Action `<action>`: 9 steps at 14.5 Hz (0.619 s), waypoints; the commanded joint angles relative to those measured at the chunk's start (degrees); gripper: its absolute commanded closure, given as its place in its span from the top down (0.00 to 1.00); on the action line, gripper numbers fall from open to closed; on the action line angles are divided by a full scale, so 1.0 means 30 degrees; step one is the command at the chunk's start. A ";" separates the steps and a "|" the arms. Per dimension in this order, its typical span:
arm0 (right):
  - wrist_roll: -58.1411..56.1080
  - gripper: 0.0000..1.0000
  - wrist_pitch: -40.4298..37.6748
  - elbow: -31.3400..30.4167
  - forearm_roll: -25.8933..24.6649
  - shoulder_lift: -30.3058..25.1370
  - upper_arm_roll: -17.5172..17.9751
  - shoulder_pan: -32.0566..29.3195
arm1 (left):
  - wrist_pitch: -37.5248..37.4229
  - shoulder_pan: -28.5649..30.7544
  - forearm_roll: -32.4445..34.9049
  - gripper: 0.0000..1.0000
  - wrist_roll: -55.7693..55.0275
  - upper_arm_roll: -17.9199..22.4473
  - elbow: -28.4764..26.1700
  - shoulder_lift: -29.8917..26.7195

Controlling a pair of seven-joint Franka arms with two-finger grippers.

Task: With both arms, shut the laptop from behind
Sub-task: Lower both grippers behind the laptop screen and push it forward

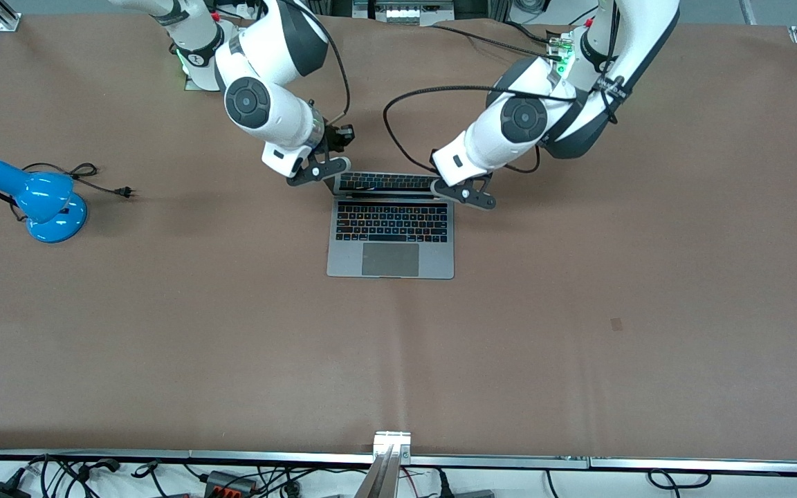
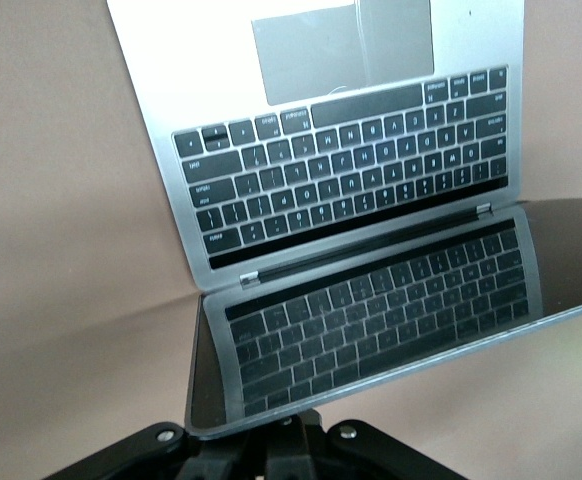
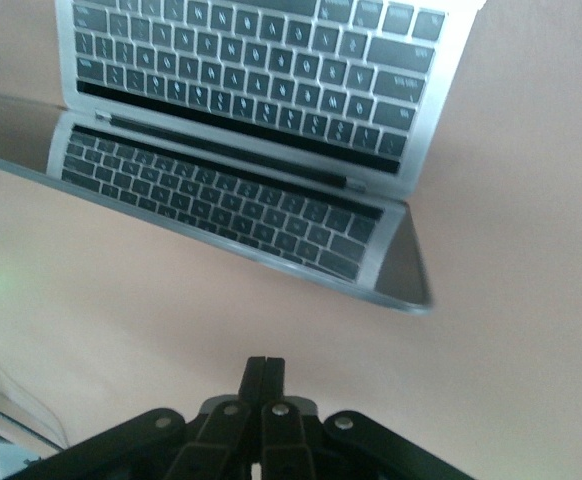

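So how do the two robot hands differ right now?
The left hand meets the top edge of the laptop lid; the right hand hangs short of it, with bare table between. The left hand is at the lid corner toward the left arm's end, the right hand near the other corner. Both are black and well above the table.

A blue desk lamp (image 1: 35, 200) with its black cord (image 1: 94, 178) unplugged lies on the brown table (image 1: 578, 332) toward the right arm's end.
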 commanded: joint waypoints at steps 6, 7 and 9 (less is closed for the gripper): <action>0.0227 0.00 0.2989 0.2820 0.0092 0.2753 -0.0470 -0.0068 | -0.0320 -0.0360 0.1923 0.00 -0.1450 0.0838 0.3178 0.3263; 0.0198 0.00 0.3518 0.3142 0.0092 0.3251 -0.0499 -0.0068 | -0.0408 -0.0331 0.2511 0.00 -0.1480 0.0896 0.3443 0.3790; 0.0198 0.00 0.4136 0.3874 0.0092 0.4189 -0.0791 -0.0097 | -0.0409 -0.0534 0.3042 0.00 -0.1917 0.0926 0.4292 0.4786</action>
